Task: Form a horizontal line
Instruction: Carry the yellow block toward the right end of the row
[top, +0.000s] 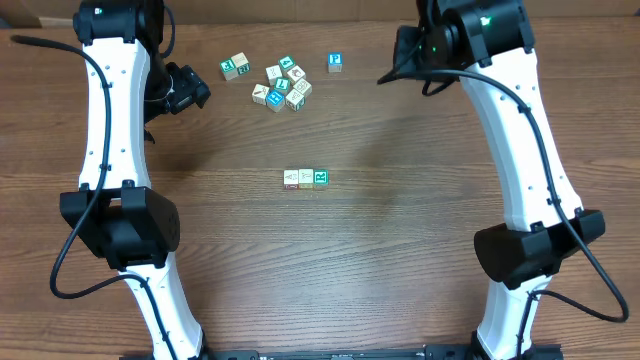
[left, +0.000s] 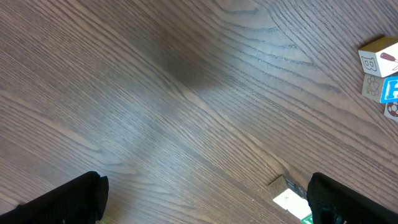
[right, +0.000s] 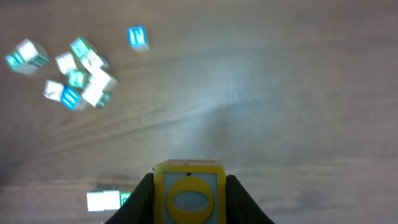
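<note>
The horizontal line (top: 305, 178) is a short row of three touching cubes at mid-table, two whitish and one teal-and-white at the right end. It also shows low left in the right wrist view as the line (right: 109, 200). My right gripper (right: 189, 199) is shut on a yellow cube (right: 189, 190) with a ring mark, held above the wood to the right of the row. From overhead the right gripper (top: 398, 60) sits far right of the jumble, its cube hidden. My left gripper (left: 205, 205) is open above bare wood; the left gripper (top: 188, 90) hangs left of the jumble.
A loose jumble of white and teal cubes (top: 282, 84) lies at the back, with two cubes (top: 236, 67) to its left and a lone teal cube (top: 335, 62) to its right. A white-and-green cube (left: 291, 200) lies just beside my left gripper's right finger (left: 351, 202).
</note>
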